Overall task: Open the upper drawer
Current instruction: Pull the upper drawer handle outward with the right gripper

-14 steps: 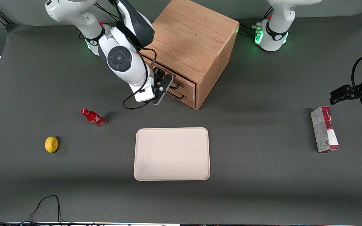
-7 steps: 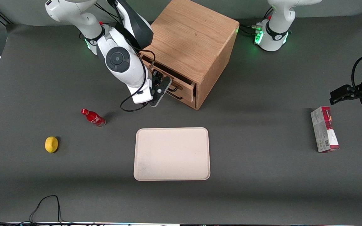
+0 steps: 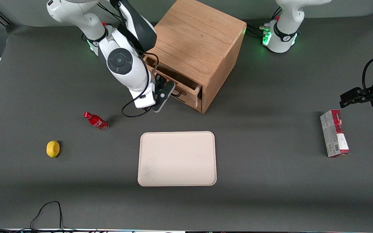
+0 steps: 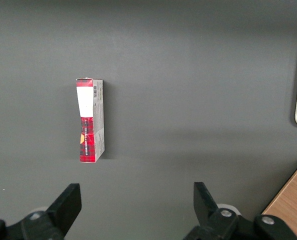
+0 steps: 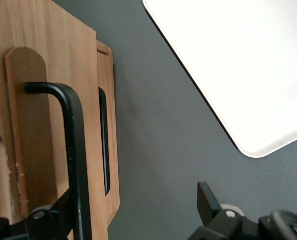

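Observation:
The oak cabinet (image 3: 199, 35) stands at the back of the table. Its upper drawer (image 3: 188, 91) is pulled part-way out, with a dark gap showing under the top panel. My right gripper (image 3: 164, 90) is in front of the drawer at its thin black wire handle (image 3: 176, 94). In the right wrist view the gripper (image 5: 136, 210) is open, its jaws wide apart. One finger (image 5: 63, 212) sits against the handle (image 5: 73, 150) on the drawer front (image 5: 38, 125). The other finger (image 5: 206, 200) hangs free over the table. The lower drawer (image 5: 107, 125) stays in.
A cream tray (image 3: 176, 158) lies nearer the front camera than the cabinet. A red bottle (image 3: 96, 120) and a lemon (image 3: 52, 149) lie toward the working arm's end. A red and white box (image 3: 334, 133) lies toward the parked arm's end, also in the left wrist view (image 4: 90, 120).
The upper drawer has slid out of the cabinet, from nearly closed to part-way open. My gripper has moved away from the cabinet with the handle.

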